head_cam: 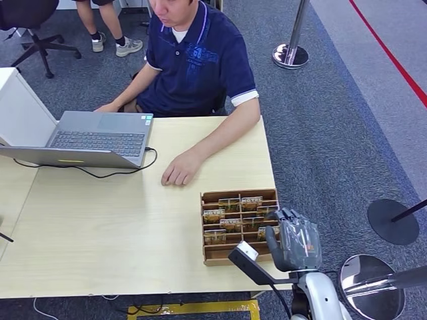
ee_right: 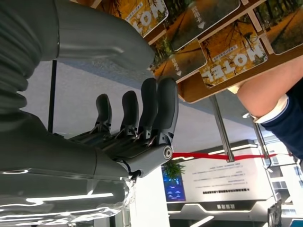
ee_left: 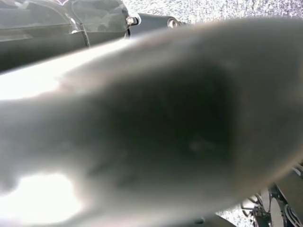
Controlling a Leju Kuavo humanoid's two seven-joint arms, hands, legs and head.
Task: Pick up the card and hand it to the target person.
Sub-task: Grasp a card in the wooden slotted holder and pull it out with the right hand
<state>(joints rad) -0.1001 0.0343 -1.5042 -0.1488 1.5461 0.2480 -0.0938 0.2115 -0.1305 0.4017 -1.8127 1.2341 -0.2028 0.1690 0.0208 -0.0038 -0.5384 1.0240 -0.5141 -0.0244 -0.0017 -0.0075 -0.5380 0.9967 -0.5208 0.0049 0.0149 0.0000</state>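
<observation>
Head view shows the right hand (head_cam: pixel 297 240) empty, fingers loosely apart, hovering at the card tray (head_cam: pixel 211 255) on the worktop (head_cam: pixel 126 227). The cards (head_cam: pixel 231 225) look thin, stiff, light and slick; I'd pinch one by its raised edge.

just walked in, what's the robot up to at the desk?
It's going for a motel card. The right hand hovers at the near right edge of the wooden card tray, fingers apart, holding nothing; no card is lifted yet. The person sits across the table with one hand resting flat on it just beyond the tray and the other by a laptop. The left wrist view is too blurred to read.
</observation>
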